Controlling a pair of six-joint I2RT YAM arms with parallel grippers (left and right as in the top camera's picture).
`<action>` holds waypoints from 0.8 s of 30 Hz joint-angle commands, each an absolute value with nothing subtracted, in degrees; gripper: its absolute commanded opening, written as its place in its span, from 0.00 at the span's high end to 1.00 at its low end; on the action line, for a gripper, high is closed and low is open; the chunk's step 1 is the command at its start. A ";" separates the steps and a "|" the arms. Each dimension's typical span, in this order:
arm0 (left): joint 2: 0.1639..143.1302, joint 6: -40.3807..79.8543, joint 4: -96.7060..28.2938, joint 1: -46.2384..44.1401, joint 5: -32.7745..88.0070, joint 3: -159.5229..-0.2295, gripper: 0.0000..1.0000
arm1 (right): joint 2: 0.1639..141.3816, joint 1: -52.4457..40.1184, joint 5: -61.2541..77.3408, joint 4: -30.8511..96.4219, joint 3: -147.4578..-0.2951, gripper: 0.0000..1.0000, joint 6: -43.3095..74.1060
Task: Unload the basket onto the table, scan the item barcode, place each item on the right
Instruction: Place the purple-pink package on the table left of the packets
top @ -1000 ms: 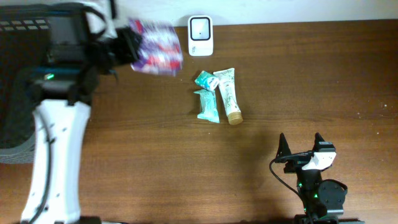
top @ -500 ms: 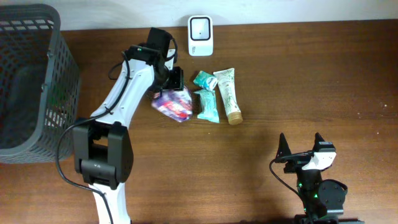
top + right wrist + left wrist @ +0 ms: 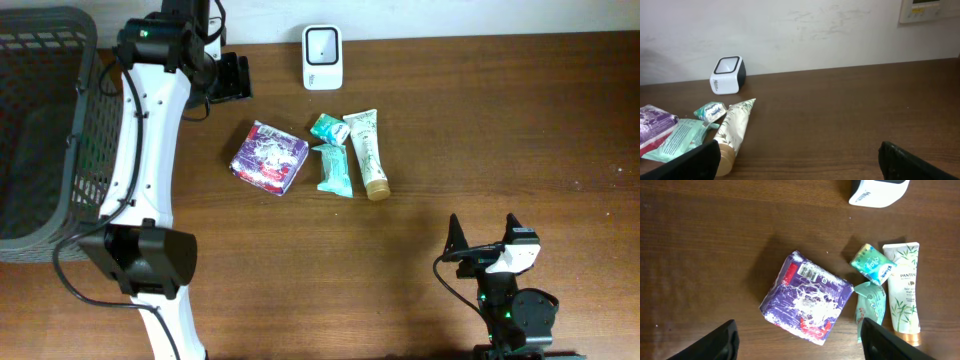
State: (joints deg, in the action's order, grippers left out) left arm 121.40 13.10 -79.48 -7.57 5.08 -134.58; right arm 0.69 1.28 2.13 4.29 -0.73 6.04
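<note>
- Since half a second ago the left claw (image 3: 238, 78) has let go of the purple pack (image 3: 269, 158) and pulled away from it. It now sits up at the far edge of the desk (image 3: 500, 130), and the pack lies loose on the wood.
- One second ago that same pack was a blur in the claw's grip, off the desk near the white scanner (image 3: 322, 44).
- Left claw: its fingers stand wide apart with nothing between them.
- In the left wrist view the pack lies flat on the desk below the claw, framed between its two fingers. A white barcode label (image 3: 810, 272) shows on the pack's upward face.
- The scanner stands to the right of the left claw, along the same far edge of the desk.
- Beyond the pack from the claw lie a small teal packet (image 3: 328, 126), a larger teal packet (image 3: 333, 170) and a pale tube (image 3: 368, 152). The pack's corner comes right up to the larger packet, but I cannot tell whether they touch.
- A grey basket (image 3: 40, 130) stands to the left of the left claw.
- Right claw (image 3: 485, 235): spread fully apart and empty, at the near edge and unmoved across all three overhead pictures. The items lie well ahead of it and to its left.
</note>
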 commanded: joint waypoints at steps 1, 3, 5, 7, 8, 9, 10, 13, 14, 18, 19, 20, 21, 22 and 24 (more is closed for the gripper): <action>120.31 13.13 -79.48 -6.11 4.64 -138.30 0.18 | 0.32 0.80 1.65 4.51 -0.32 0.01 6.26; 118.34 13.13 -79.61 -3.64 4.64 -143.06 0.13 | 0.32 0.80 1.65 4.51 -0.32 0.01 6.26; 116.29 13.15 -79.59 0.05 4.62 -147.74 0.12 | 0.32 0.80 1.67 4.51 -0.32 0.01 6.26; 113.82 13.21 -79.61 6.28 4.67 -150.58 0.05 | 0.32 0.80 1.65 4.51 -0.32 0.01 6.26; 113.10 13.82 -79.72 8.71 4.64 -150.61 0.04 | 0.32 0.80 1.67 4.51 -0.32 0.01 6.26; 112.40 17.08 -80.95 12.71 4.67 -150.61 0.04 | 0.32 0.80 1.65 4.51 -0.32 0.01 6.26; 112.36 21.63 -83.13 16.86 4.67 -150.61 0.04 | 0.32 0.80 1.65 4.51 -0.32 0.01 6.26; 112.64 30.33 -88.42 26.94 4.64 -148.64 0.01 | 0.32 0.80 1.65 4.51 -0.32 0.01 6.26; 112.71 31.86 -88.84 30.13 4.62 -147.06 0.00 | 0.32 0.80 1.65 4.51 -0.32 0.01 6.26; 112.71 36.49 -86.98 37.34 4.64 -135.66 0.16 | 0.32 0.80 1.65 4.51 -0.32 0.01 6.26; 112.71 36.49 -85.21 37.82 4.67 -131.68 0.16 | 0.32 0.80 1.65 4.51 -0.32 0.01 6.26; 112.71 36.49 -82.46 37.89 4.69 -127.22 0.13 | 0.32 0.80 1.65 4.51 -0.32 0.01 6.26; 112.71 36.45 -79.11 37.65 4.67 -123.17 0.09 | 0.32 0.80 1.65 4.51 -0.32 0.01 6.26; 112.71 36.12 -75.77 37.21 4.67 -119.92 0.08 | 0.32 0.80 1.67 4.51 -0.32 0.01 6.26; 112.71 32.27 -70.50 35.92 4.67 -116.81 0.05 | 0.32 0.80 1.65 4.51 -0.32 0.01 6.26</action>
State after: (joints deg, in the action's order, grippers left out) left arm 113.10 35.38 -75.48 37.52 4.47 -120.81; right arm 0.69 1.28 2.15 4.29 -0.73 6.04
